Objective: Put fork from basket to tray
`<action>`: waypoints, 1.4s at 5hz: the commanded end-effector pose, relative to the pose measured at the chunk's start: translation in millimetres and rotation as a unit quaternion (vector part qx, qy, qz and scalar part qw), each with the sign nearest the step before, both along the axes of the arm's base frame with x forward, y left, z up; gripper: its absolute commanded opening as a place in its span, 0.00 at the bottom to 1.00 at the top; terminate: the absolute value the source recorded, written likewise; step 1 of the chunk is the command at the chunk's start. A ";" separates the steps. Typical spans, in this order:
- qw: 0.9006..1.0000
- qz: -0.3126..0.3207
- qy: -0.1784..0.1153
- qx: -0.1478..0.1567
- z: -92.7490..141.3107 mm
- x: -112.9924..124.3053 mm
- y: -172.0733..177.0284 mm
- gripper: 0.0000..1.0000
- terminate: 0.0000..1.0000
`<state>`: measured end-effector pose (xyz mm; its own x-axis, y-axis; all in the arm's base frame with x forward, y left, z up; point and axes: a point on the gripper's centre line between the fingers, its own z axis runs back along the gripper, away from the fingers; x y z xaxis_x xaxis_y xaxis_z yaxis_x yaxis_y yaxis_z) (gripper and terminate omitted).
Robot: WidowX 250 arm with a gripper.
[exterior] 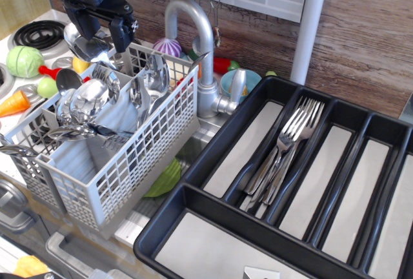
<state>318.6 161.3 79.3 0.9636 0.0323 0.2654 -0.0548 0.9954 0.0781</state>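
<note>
My tool hangs open above the basket, gripping nothing. Any fork there hides among spoons; others lie in the tray. Light, stiff, slippery metal — best pinched across the slim handle.

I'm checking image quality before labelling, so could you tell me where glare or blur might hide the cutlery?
In observation.image, strong glare on the cutlery in the basket merges their outlines; the forks in the tray are sharp, with mild shine; the gripper looks slightly soft.
</note>
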 end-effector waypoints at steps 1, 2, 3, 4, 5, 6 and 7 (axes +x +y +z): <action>1.000 0.000 0.000 0.000 0.0 0.0 0.0 1.00 0.00; 0.999 0.050 0.014 0.012 7.8 0.3 1.1 1.00 0.00; 0.989 0.142 0.031 0.029 19.2 -0.7 -2.2 1.00 0.00; 0.963 0.265 0.033 0.024 13.9 -4.2 -4.1 1.00 0.00; 0.942 0.332 0.022 0.038 4.3 -8.4 -8.5 1.00 0.00; 0.932 0.360 0.016 0.047 -2.1 -11.7 -6.4 1.00 0.00; 0.930 0.365 0.015 0.044 -10.5 -13.7 -2.7 1.00 0.00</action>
